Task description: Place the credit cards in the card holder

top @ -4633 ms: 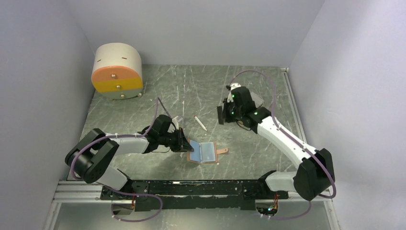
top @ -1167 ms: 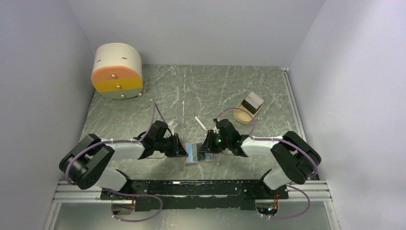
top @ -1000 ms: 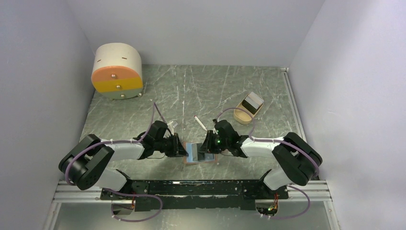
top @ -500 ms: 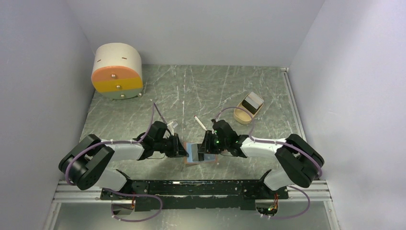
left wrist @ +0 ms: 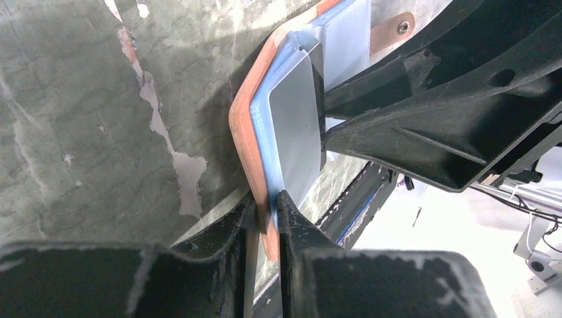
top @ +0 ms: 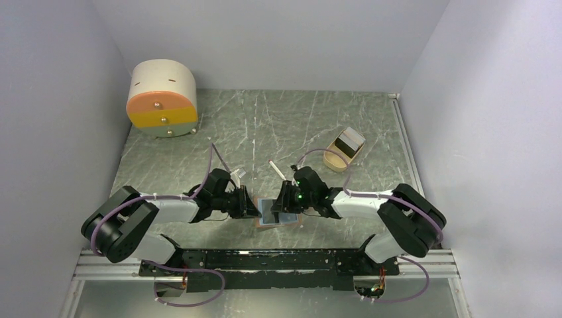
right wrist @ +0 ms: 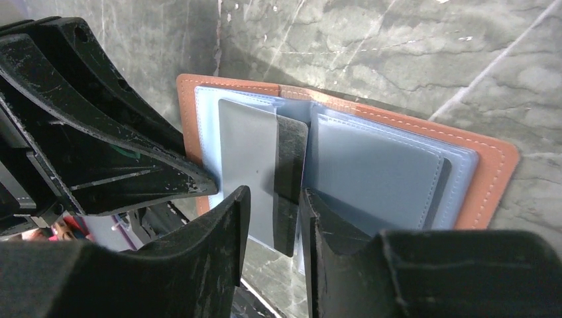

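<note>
While the left gripper [left wrist: 267,207] pinches the holder [right wrist: 494,165] by its edge near the bench [top: 265,126] front, the right gripper [right wrist: 275,195] stands slightly parted around a dark card [right wrist: 291,152], half inside a sleeve [right wrist: 245,146].

card holder [top: 265,213] partly hidden under right pincer [top: 281,203]
</note>
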### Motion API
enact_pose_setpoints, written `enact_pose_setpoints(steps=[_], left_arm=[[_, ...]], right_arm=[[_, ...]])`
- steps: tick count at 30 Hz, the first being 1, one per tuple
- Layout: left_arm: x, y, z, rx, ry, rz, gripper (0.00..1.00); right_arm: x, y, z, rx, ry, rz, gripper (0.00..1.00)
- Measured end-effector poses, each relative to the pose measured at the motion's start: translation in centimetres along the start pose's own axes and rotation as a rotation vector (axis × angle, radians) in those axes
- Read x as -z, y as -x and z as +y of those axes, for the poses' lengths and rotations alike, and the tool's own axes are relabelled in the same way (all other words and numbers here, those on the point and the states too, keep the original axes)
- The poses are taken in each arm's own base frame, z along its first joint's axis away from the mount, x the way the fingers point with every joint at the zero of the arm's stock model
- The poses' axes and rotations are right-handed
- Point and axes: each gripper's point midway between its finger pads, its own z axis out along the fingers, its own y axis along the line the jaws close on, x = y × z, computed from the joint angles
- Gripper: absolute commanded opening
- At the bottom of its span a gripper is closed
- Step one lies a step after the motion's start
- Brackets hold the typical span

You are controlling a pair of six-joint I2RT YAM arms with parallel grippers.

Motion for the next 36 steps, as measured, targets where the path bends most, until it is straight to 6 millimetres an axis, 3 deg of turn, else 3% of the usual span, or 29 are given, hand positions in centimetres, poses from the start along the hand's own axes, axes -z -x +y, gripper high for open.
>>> enact_pose_setpoints(steps=[6, 14, 17, 19, 22, 25, 31, 36], left_arm=[[0.1, -0.2, -0.1, 0.005, -0.012, 0.002, 0.24], [0.1, 0.0, -0.9, -0.005, -0.047, -0.003, 0.26], [0.2, 0.1, -1.0, -0.004, -0.049, -0.004, 0.17], [0.2, 0.1, -1.1, -0.004, -0.053, -0.007, 0.17], [0.5, 0.2, -1.5, -0.010, -0.062, -0.013, 0.26], [0.8, 0.3, -1.9, -0.026, -0.069, -0.016, 0.28], [1.2, 0.8, -2.8, -0.052, -0.077, -0.021, 0.26], [1.4, 0.9, -3.1, -0.061, -0.081, -0.025, 0.21]], right_arm=[[-0.8, -0.7, 0.6, 0.006, 0.031, 0.024, 0.33], [-1.1, -0.7, 1.1, 0.001, 0.057, 0.026, 0.21], [-1.1, -0.7, 1.0, 0.002, 0.055, 0.025, 0.20], [-1.2, -0.7, 0.9, 0.005, 0.050, 0.023, 0.21], [-1.1, -0.8, 0.4, 0.016, 0.028, 0.026, 0.35], [-0.9, -0.7, 0.4, 0.034, 0.012, 0.025, 0.36], [0.1, -0.2, 0.4, 0.071, -0.012, 0.001, 0.20], [0.3, 0.1, 0.1, 0.086, -0.033, -0.007, 0.14]])
